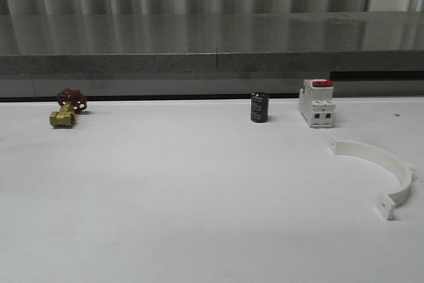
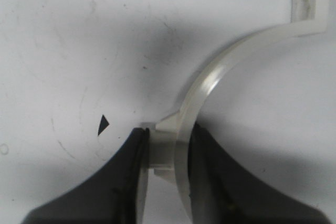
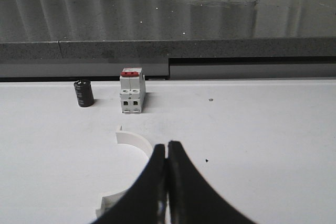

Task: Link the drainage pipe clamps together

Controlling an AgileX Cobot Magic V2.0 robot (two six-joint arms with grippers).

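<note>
Left gripper (image 2: 168, 166) pinches one white half-ring clamp (image 2: 220, 72) near its tab, just above the white table (image 2: 63, 35), as its wrist camera shows. Right gripper (image 3: 167, 153) has its fingers pressed together on nothing, short of the second clamp (image 1: 387, 170). Front view adds a brass valve (image 1: 66, 109), black cylinder (image 1: 259, 107) and red-topped switch (image 1: 316, 103) along the far edge below a grey ledge (image 1: 212, 44); the table's middle lies bare.
</note>
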